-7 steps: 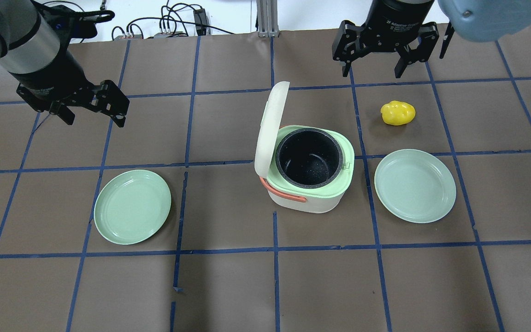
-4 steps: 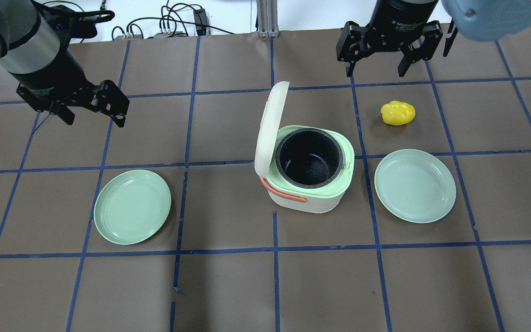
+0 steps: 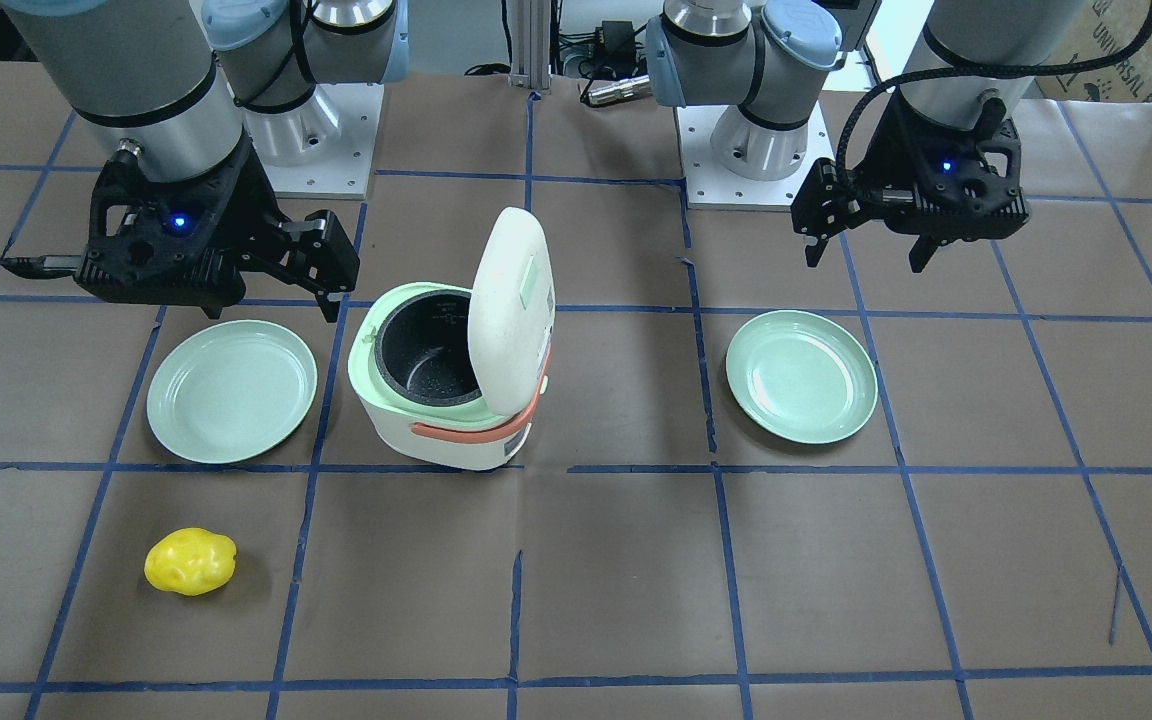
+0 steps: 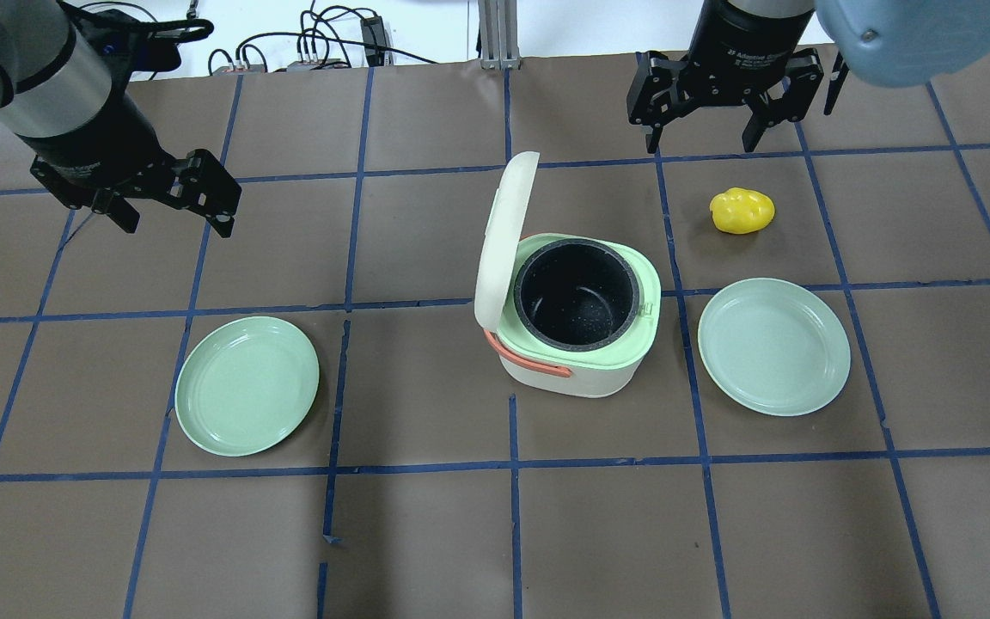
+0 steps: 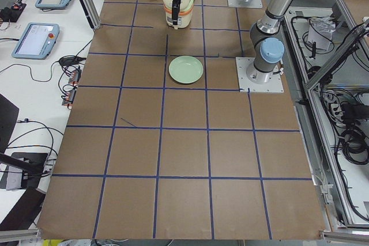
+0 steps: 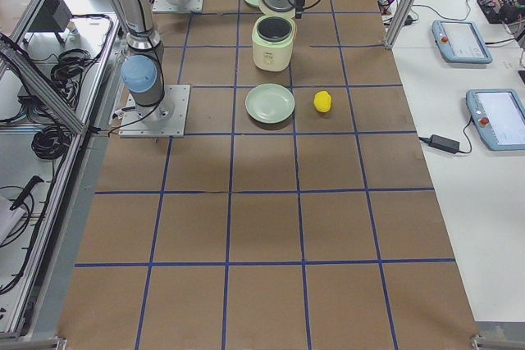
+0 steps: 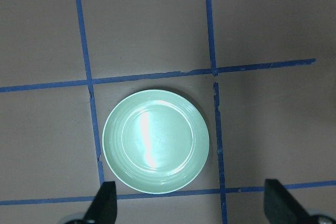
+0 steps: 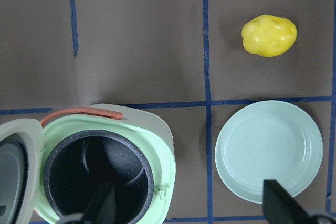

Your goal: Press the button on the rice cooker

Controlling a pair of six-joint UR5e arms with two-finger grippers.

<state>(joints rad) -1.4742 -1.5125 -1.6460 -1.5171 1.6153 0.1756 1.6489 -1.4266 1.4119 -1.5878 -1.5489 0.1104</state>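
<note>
Black right hand (image 4: 701, 142) (spread wide) has shifted slightly.

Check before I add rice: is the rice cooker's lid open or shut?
Open. The white oval lid stands upright at the edge of the green-rimmed white rice cooker, exposing its empty black inner pot.

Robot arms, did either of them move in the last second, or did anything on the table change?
The right gripper slid a little toward the robot's right, above the table's far side; it is open and holds nothing. The left gripper, also open, stayed put. The rice cooker with its lid up, the yellow toy, the left plate and the right plate did not move.
</note>
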